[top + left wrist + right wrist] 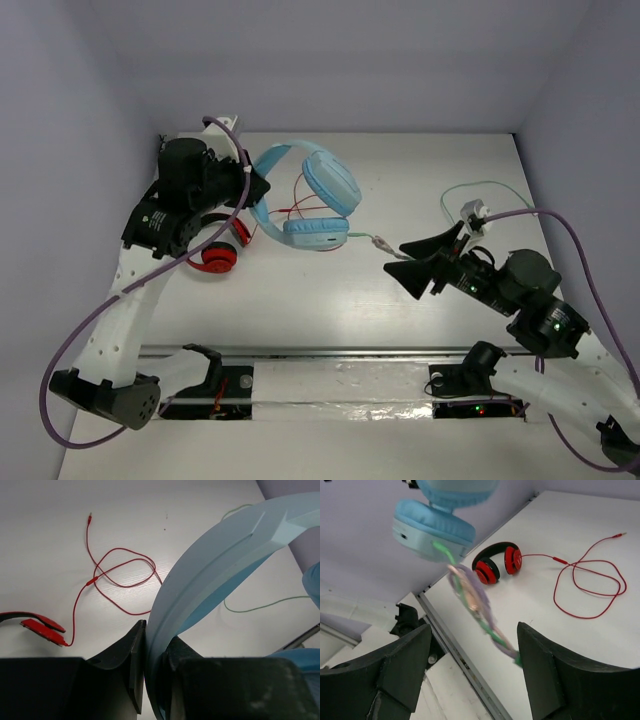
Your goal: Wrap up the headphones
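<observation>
1. Pinching the headphones (322,195) by the wide light blue headband (215,565); left gripper (156,636) pressed together on it, with one black finger (127,650) against each face of the band.
2. Holding them over the far left-centre part of the table (450,330), just right of the left arm's wrist. Seen from the right wrist, raised clear of the tabletop, with a padded ear cup (432,527) hanging against the wall behind.
3. Trailing from that lower ear cup: the thin pale green cable (470,597), leading rightward toward the right arm, then curling in a loop on the table beyond it.
4. Spread wide and gripping nothing: right gripper (396,256), pointing left at the ear cups from close by.
5. Running between its two fingers (405,655) in the wrist view, the cable, motion-blurred, with a pale lilac smear along it. Cannot tell whether it brushes the right-hand finger; not squeezed by either.
6. Lying flat on the table beneath the left arm: smaller red-and-black headphones (486,570), apart from the blue pair.
7. Sprawling in loose loops beside them, a red cable (559,560), with its plug end lying free on the white surface.
</observation>
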Action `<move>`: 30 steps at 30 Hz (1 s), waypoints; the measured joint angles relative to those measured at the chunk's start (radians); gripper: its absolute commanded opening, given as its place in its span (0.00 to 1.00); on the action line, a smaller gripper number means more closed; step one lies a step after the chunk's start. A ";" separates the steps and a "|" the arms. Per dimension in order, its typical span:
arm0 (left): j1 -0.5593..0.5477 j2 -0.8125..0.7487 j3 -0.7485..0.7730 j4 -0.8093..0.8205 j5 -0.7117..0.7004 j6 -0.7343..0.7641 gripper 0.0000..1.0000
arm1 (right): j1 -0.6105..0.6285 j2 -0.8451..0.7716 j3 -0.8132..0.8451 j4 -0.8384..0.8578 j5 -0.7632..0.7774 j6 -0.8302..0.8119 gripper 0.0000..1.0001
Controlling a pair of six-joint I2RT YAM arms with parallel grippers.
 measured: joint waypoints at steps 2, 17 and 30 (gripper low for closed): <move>0.021 0.009 0.034 -0.005 0.042 0.001 0.00 | 0.000 0.012 0.000 -0.010 -0.003 -0.003 0.74; 0.144 0.050 0.270 -0.027 0.187 -0.030 0.00 | 0.000 -0.020 -0.003 -0.026 0.118 0.002 0.62; 0.210 0.131 0.398 0.086 0.419 -0.204 0.00 | 0.000 -0.024 -0.237 0.222 0.246 -0.001 0.65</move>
